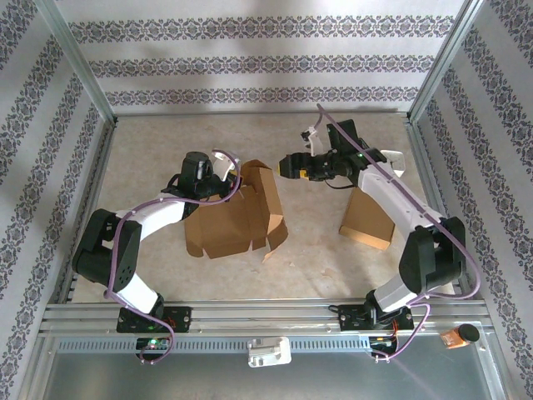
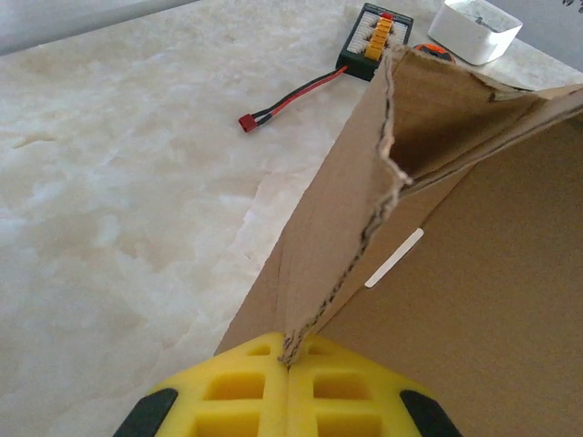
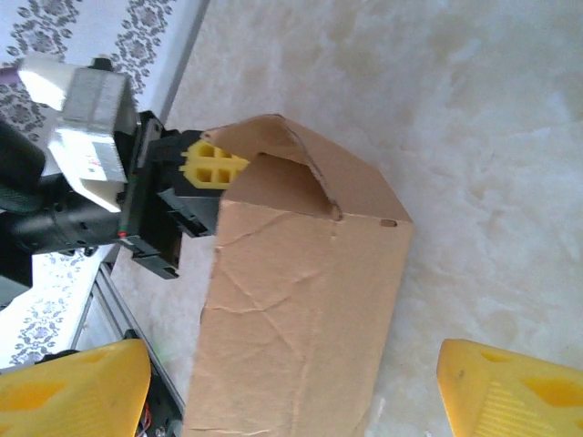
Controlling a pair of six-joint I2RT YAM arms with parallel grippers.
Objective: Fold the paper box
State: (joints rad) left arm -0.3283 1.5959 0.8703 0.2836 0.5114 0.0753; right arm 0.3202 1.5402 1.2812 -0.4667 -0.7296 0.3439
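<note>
Top external view gives me the paper box [image 1: 229, 218] left of the middle of the table [image 1: 316, 250]. It is partly raised, with loose flaps spread along its near edge and one panel standing at its far right corner. My left gripper [image 1: 223, 175] sits at the far side of the box, against that raised part. My right gripper [image 1: 287, 166] points left toward the same corner, near it but apart. A second cardboard piece [image 1: 366, 221] lies flat on the right, partly under the right arm.

Left wrist view shows the left gripper [image 2: 288, 360] with its yellow pads [image 2: 237, 391] pressed together on the torn edge of a flap, so it is clamped on the box [image 2: 455, 300]. Beyond, at the far right, I see a black charger board [image 2: 375, 36], a red-and-black lead [image 2: 287, 98] and a white case [image 2: 474, 27] on the marble top.

Right wrist view has the right gripper [image 3: 291, 401] spread wide, its fingers [image 3: 73, 387] at the frame's bottom corners and holding nothing. The box [image 3: 301, 300] lies between them, further out. The left gripper [image 3: 211, 164] pinches its upper flap.
</note>
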